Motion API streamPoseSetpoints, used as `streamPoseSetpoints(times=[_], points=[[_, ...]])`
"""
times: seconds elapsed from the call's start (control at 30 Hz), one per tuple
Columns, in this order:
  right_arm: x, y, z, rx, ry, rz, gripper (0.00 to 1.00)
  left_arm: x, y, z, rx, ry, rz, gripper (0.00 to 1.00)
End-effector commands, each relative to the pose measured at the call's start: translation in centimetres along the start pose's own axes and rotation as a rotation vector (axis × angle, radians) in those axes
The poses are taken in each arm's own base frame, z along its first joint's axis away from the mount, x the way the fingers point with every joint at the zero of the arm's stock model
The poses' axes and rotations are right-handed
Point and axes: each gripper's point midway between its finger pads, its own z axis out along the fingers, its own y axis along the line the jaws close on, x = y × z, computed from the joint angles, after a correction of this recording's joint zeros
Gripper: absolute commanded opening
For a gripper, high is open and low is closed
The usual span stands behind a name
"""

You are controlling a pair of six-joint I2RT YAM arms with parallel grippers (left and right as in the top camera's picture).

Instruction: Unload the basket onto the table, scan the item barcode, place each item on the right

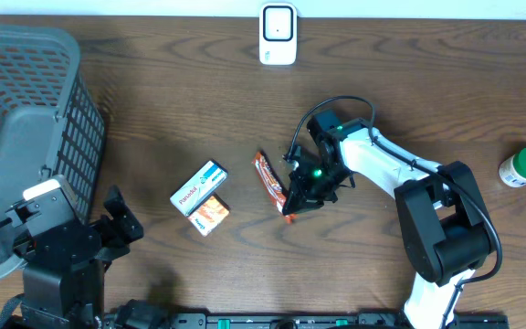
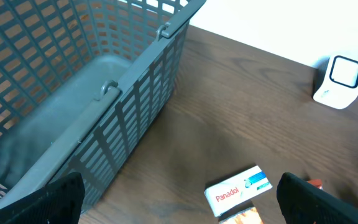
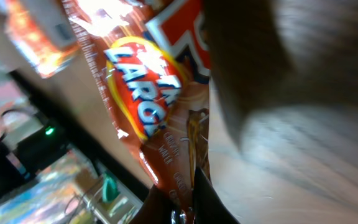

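Left fingers gape wide and empty, with the big basket close on their left and the Panadol box off to their right. Right fingers are clamped shut on the near end of the orange snack bar, the scanner well beyond them.

Left gripper sits near left, jaws wide; right gripper reaches centre, jaws pinching snack bar.

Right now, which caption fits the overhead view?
Right end effector shut on orange snack wrapper; scanner stands at the far edge.
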Motion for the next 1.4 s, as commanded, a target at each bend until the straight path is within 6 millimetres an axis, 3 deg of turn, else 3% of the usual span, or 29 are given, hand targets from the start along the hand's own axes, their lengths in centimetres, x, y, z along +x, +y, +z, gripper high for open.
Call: streamPoseSetpoints(times=[0.0,0.13,0.4,0.53,0.57,0.6,0.63,0.7,0.73,0.87,0.93,1.2,1.37], points=[[-0.5,-2.3,-0.3,0.101,-0.029,0.081,0.07,-0.4,0.1,-0.3,0.0,-0.011,0.001,0.98],[-1.2,-3.0,-0.7,0.114,-0.059,0.085,0.07,-0.4,0.1,-0.3,0.0,-0.011,0.001,0.98],[-1.9,-5.4,-1.9,0.124,-0.095,0.149,0.29,-0.4,0.1,-0.3,0.0,-0.011,0.001,0.98],[-1.5,-9.0,-2.9,0.284,-0.111,0.214,0.36,-0.4,0.1,-0.3,0.0,-0.011,0.001,0.98],[-1.2,-11.0,-3.6,0.398,-0.118,0.244,0.4,-0.4,0.1,-0.3,0.0,-0.011,0.001,0.98],[-1.1,-11.5,-3.9,0.434,-0.118,0.248,0.46,-0.4,0.1,-0.3,0.0,-0.011,0.001,0.98],[-1.0,-11.7,-4.1,0.448,-0.117,0.249,0.73,-0.4,0.1,-0.3,0.0,-0.011,0.001,0.98],[-1.4,-11.3,-4.0,0.426,-0.123,0.218,0.86,-0.4,0.1,-0.3,0.0,-0.011,0.001,0.98],[-1.9,-10.9,-3.9,0.404,-0.133,0.18,0.98,-0.4,0.1,-0.3,0.0,-0.011,0.001,0.98],[-3.4,-7.3,-3.0,0.195,-0.155,0.029,0.99,-0.4,0.1,-0.3,0.0,-0.011,0.001,0.98],[-4.4,-6.6,-3.0,0.159,-0.191,0.0,0.99,-0.4,0.1,-0.3,0.0,-0.011,0.001,0.98],[-5.8,-6.3,-2.3,0.159,-0.246,-0.061,0.99,-0.4,0.1,-0.3,0.0,-0.011,0.001,0.98],[-4.6,-7.4,-0.2,0.161,-0.232,-0.071,0.98,-0.4,0.1,-0.3,0.0,-0.011,0.001,0.98]])
